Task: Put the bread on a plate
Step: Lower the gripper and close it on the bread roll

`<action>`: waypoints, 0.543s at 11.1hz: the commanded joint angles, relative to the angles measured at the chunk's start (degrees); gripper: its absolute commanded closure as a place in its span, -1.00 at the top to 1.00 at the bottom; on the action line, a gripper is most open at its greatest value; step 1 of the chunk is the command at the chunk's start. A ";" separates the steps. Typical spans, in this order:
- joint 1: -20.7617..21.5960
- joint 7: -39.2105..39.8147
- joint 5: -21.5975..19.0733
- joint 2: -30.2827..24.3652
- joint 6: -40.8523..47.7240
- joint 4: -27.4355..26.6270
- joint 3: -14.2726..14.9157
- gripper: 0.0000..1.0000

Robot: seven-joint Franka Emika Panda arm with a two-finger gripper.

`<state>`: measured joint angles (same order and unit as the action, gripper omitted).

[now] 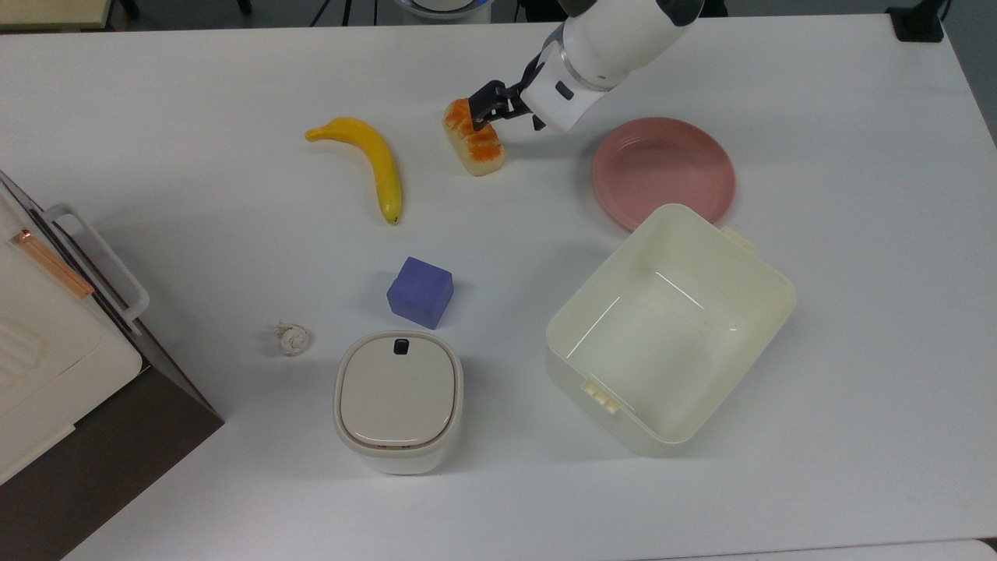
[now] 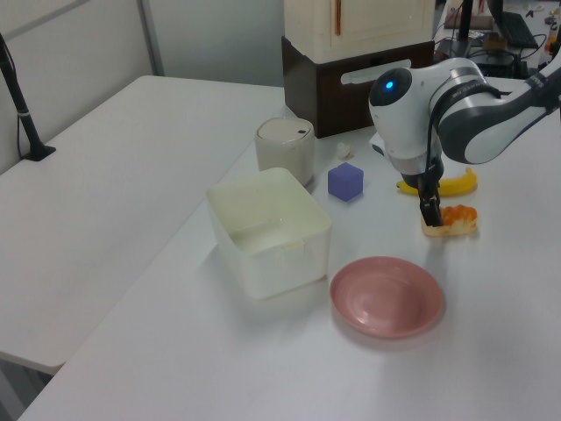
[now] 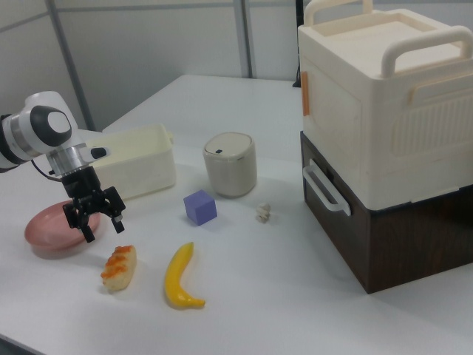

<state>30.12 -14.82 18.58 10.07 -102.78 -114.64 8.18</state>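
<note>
The bread (image 1: 477, 148), a small loaf with an orange-brown top, lies on the white table between the banana (image 1: 368, 161) and the pink plate (image 1: 664, 171). My gripper (image 1: 502, 121) hangs open just over the bread's end, its fingers spread to either side. In the right view the gripper (image 3: 103, 231) stands slightly above the bread (image 3: 118, 268), with the plate (image 3: 46, 229) behind it. The left view has the gripper (image 2: 431, 221) low against the bread (image 2: 454, 221), and the plate (image 2: 387, 296) nearer the camera. Nothing lies on the plate.
A cream tub (image 1: 670, 327) stands right beside the plate. A blue cube (image 1: 420, 292), a lidded canister (image 1: 399, 401) and a crumpled scrap (image 1: 292, 337) sit mid-table. A large cream and brown box (image 3: 384, 140) stands at the top view's left edge.
</note>
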 commanded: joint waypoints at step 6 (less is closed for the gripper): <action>0.64 -2.40 3.65 1.79 -2.07 -1.38 0.52 1.00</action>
<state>30.13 -16.04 21.13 12.49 -103.38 -114.77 8.18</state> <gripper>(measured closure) 0.000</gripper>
